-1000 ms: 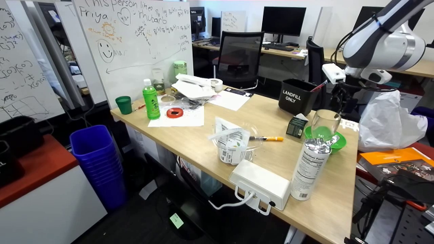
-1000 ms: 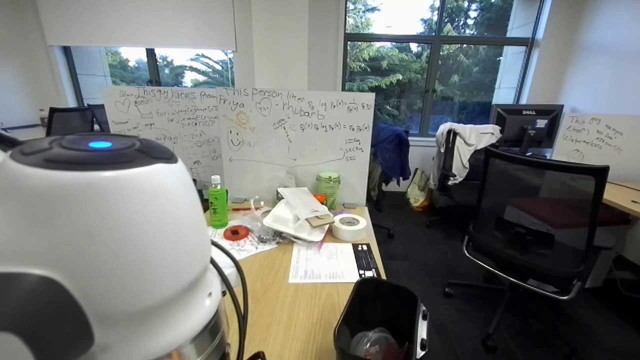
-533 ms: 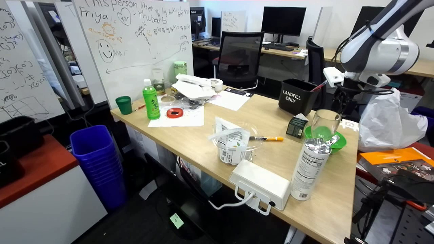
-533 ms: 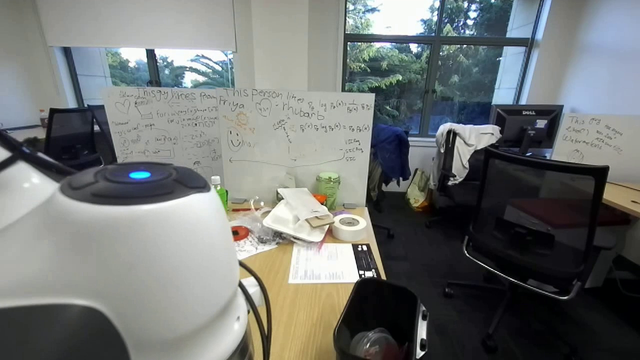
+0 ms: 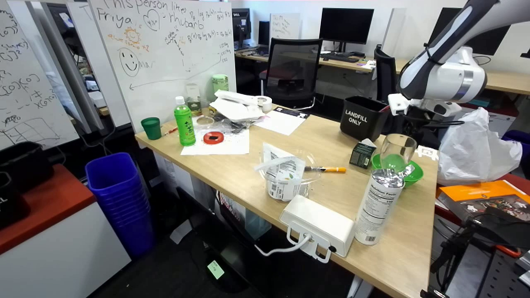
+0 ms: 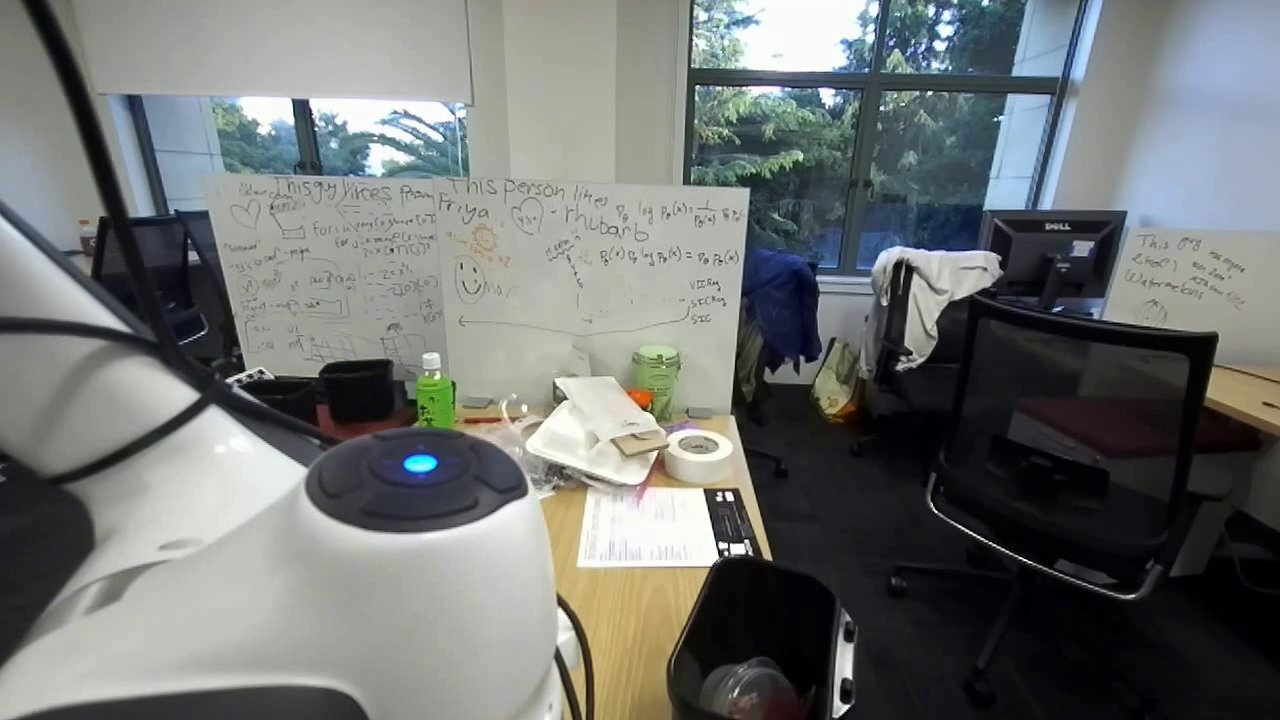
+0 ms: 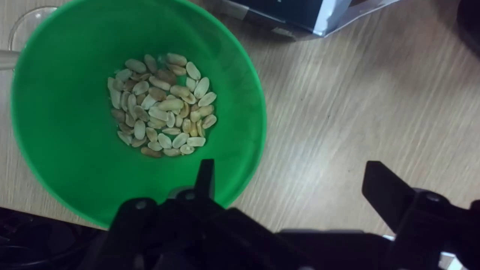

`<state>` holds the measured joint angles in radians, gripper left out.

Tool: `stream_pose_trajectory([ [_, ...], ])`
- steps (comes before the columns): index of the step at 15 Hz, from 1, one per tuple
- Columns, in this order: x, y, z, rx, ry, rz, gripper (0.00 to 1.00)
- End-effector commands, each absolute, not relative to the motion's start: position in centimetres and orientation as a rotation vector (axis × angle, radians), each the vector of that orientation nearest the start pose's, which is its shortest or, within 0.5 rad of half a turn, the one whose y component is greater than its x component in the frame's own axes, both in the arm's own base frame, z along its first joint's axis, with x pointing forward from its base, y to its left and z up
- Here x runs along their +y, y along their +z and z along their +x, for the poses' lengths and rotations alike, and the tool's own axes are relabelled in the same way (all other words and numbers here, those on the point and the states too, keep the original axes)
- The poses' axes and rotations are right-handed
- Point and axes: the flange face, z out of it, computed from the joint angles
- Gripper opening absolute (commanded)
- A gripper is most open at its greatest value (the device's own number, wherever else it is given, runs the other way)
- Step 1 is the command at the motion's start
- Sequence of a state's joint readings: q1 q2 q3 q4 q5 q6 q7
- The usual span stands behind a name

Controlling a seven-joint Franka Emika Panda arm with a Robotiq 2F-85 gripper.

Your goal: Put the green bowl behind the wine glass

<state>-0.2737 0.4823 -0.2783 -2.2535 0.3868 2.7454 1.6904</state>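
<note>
The gripper (image 7: 290, 170), spread and empty, should descend astride the rim of the green bowl (image 7: 71, 123), upper left in the wrist view, then lift level lest peanuts (image 7: 159, 110) spill.

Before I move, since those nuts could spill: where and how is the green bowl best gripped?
Probably grip the green bowl by its rim at the wrist view's lower right, from above: it sits upright, that edge shows between the open jaws, and the wine glass stands opposite.
</note>
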Motion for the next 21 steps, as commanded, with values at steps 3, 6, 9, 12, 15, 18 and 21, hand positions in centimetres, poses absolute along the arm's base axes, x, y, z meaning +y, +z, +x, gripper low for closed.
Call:
stream_pose_trajectory([
  [3, -30.6, 14.0, 46.0, 2.977, 0.029, -0.847, 1.0],
  [6, -30.6, 13.2, 46.4, 2.988, 0.02, -0.863, 1.0],
  [9, -30.5, 12.5, 46.7, 2.992, 0.034, -0.883, 1.0],
  [12, -30.0, 11.9, 47.0, 2.995, 0.057, -0.912, 1.0],
  [15, -29.8, 11.4, 47.3, 2.996, 0.069, -0.934, 0.74],
  [18, -29.7, 11.3, 47.5, 2.992, 0.087, -0.951, 0.52],
  [21, -29.6, 11.2, 47.7, 2.992, 0.106, -0.968, 0.32],
])
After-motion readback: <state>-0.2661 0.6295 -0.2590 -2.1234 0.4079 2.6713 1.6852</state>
